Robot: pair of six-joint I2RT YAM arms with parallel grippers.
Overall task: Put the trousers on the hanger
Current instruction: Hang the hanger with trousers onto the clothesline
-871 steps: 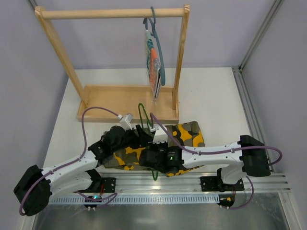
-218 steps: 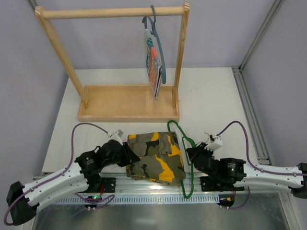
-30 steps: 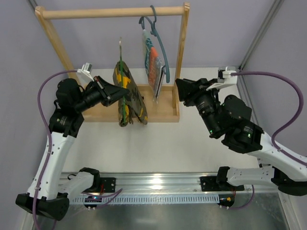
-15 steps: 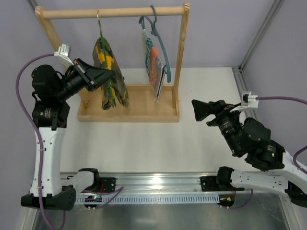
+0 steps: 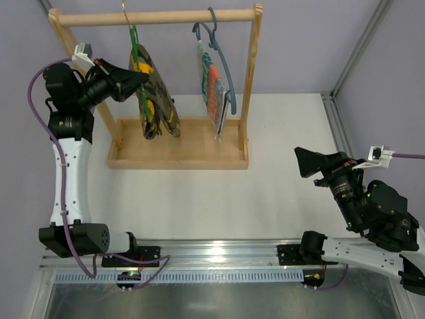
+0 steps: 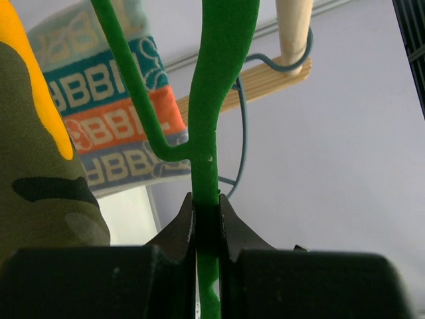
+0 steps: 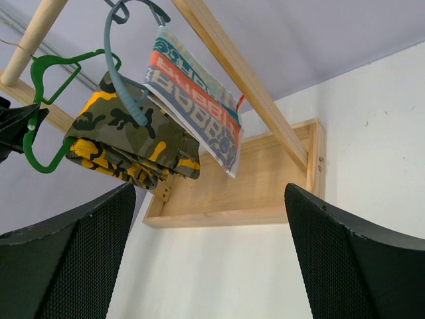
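At the far left my left arm stands tall against the side wall, with little slack on that side. My left gripper [image 6: 206,216] is clamped on the lower stem of the green hanger [image 5: 135,43], jaws pinched tight on the plastic. It sits just right of the rack's left post [image 5: 109,123], very near it.

The hanger is up at the top rail [image 5: 172,17] near its left end. From above, its metal hook crosses the rail, but I cannot tell whether it bears on the wood. The trousers [image 5: 159,106] are folded over the hanger and hang in a bundle. Their lower edge is above the base board [image 5: 186,143] and apart from it.

To the right there is a stretch of bare rail, then the grey-blue hanger [image 5: 224,66] with the striped cloth [image 5: 211,90]. In my right wrist view the trousers and the cloth overlap, so I cannot judge the gap between them there. From above they hang apart. The grey-blue hanger is close to the right post [image 5: 250,80].

Past that post the table [image 5: 219,199] lies wide and bare between the base board and the aluminium rail [image 5: 219,252] at the near edge.

My right gripper [image 5: 305,161] hovers over the table's right part, well apart from the rack, jaws spread wide and holding nothing. The metal frame [image 5: 342,139] along the table's right edge is just beside it.
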